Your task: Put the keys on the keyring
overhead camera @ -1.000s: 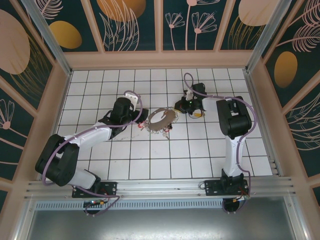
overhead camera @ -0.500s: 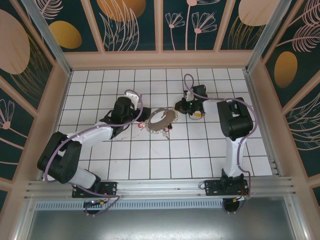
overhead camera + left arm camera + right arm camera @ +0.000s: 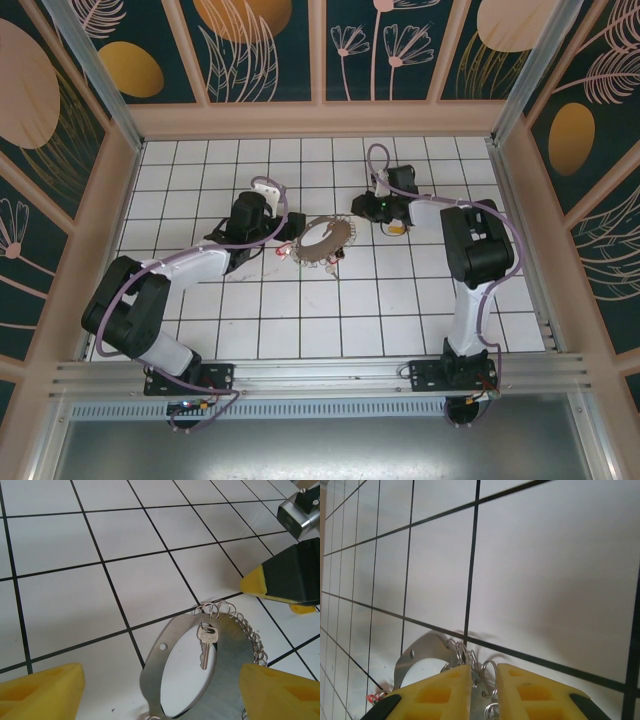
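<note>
Much of the job looks done: the keys are at the keyring, one in the hoop's opening and others at its lower rim. Our left pincer stands wide apart, one finger on either side of the hoop. Our right pincer is nearly together at the rim's small wire rings; we cannot tell whether it pinches one. At most some work on the small rings is left, we judge.
</note>
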